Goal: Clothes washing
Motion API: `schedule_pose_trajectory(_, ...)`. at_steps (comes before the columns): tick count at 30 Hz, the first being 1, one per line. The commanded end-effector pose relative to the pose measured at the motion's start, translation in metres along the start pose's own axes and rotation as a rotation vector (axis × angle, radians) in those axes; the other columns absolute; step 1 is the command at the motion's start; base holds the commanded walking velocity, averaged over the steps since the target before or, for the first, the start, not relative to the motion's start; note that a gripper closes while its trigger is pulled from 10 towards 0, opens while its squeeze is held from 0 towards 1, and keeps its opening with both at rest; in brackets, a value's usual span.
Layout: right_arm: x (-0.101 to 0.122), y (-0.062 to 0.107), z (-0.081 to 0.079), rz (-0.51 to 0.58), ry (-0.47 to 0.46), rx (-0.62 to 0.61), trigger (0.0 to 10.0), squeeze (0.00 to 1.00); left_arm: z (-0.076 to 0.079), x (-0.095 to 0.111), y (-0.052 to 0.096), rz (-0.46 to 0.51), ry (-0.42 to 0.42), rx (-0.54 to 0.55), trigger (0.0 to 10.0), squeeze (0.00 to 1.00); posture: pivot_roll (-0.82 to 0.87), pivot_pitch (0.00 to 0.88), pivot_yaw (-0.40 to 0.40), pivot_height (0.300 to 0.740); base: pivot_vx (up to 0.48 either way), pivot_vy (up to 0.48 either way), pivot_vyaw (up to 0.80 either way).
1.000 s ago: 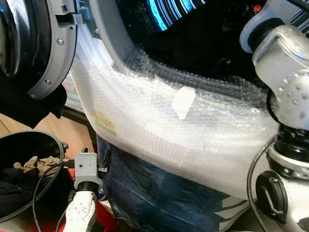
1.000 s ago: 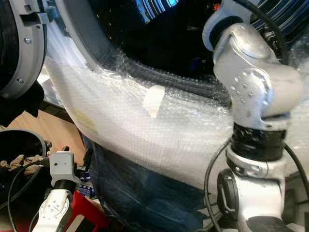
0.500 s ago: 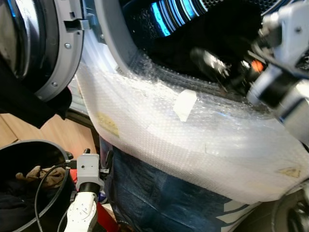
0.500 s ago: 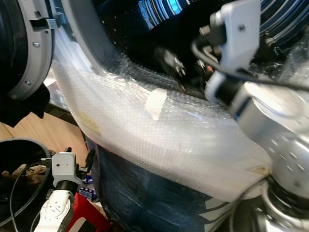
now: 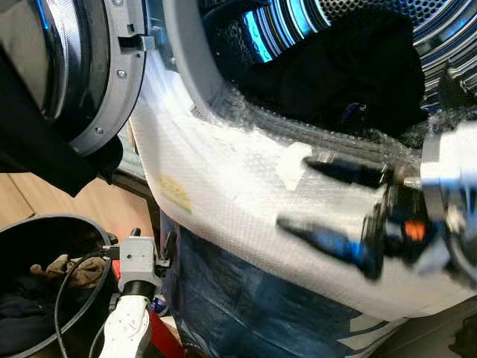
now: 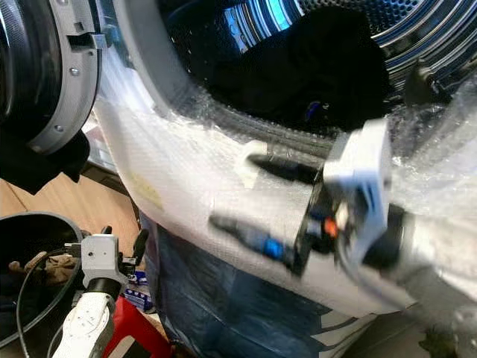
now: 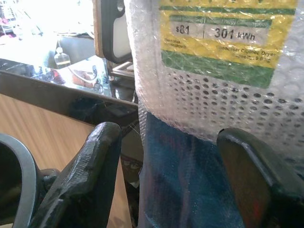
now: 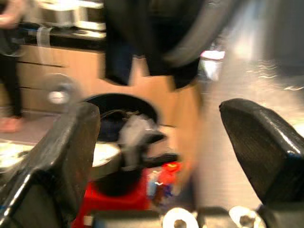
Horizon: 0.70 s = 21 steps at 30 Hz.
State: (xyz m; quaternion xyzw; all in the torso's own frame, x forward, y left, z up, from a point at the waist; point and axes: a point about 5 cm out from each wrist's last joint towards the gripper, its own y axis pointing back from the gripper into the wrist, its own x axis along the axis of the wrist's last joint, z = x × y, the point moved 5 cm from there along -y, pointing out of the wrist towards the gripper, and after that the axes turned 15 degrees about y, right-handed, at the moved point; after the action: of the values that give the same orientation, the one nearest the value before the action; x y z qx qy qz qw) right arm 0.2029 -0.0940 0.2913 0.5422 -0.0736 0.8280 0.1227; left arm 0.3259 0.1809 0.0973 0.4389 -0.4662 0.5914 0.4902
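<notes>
The laundry basket (image 5: 45,291) sat low at the left with clothes (image 5: 63,267) in it, the left gripper (image 5: 149,250) beside it, fingers apart and empty. Dark laundry (image 5: 350,71) lay in the drum (image 5: 298,22). The right gripper (image 5: 328,198) — blurred, fingers spread, holding nothing — hung before the bubble-wrapped rim (image 5: 223,186). The next pick probably called for swinging clear of that wrap — then reaching into the basket.

We see clear bubble wrap (image 5: 238,201) sheeting the front of the machine, a pale strip of tape (image 5: 292,164) stuck on it, and a yellow-and-green energy label (image 7: 216,35) beneath the wrap. Below hangs dark blue plastic film (image 5: 246,306). Light wooden cabinet panels (image 7: 42,142) stand beside — and something red (image 8: 118,197), perhaps a stool, sits low, too blurred to tell.
</notes>
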Motion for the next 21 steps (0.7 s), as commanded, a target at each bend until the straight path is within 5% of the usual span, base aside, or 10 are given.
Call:
schedule_pose_trajectory(1,0.001,0.004,-0.025,0.034,-0.021,0.137,10.0,0.0,0.001,0.0,-0.001,0.002,-0.004,-0.002,10.0,0.0,-0.05,0.07,-0.074,0.74,0.0,0.0,0.0)
schedule_pose_trajectory(6,-0.024,0.005,-0.047,0.055,-0.249,0.219,10.0,0.0,-0.003,0.004,-0.002,0.018,-0.009,0.013,10.0,0.0,-0.04,0.078,-0.079,0.74,0.0,0.0,0.0)
schedule_pose_trajectory(10,-0.091,0.006,-0.076,-0.127,-0.398,0.252,10.0,0.0,-0.01,0.009,-0.002,0.035,-0.016,0.037,10.0,0.0,-0.02,0.089,-0.083,0.74,0.0,0.0,0.0)
schedule_pose_trajectory(11,-0.091,0.006,-0.076,-0.127,-0.398,0.252,10.0,0.0,-0.01,0.009,-0.002,0.035,-0.016,0.037,10.0,0.0,-0.02,0.089,-0.083,0.74,0.0,0.0,0.0)
schedule_pose_trajectory(12,-0.114,0.006,-0.082,-0.151,-0.475,0.223,10.0,0.0,-0.013,0.01,0.0,0.037,-0.02,0.046,10.0,0.0,-0.01,0.09,-0.079,0.74,0.0,0.0,0.0)
schedule_pose_trajectory(17,-0.16,0.008,-0.086,-0.238,-0.532,0.13,10.0,0.0,-0.018,0.011,0.001,0.036,-0.028,0.054,10.0,0.0,0.0,0.086,-0.076,0.74,0.0,0.0,0.0)
schedule_pose_trajectory(21,-0.211,0.007,-0.077,-0.279,-0.624,-0.088,10.0,0.0,-0.019,0.011,0.002,0.04,-0.027,0.057,10.0,0.0,0.02,0.057,-0.072,0.74,0.0,0.0,0.0)
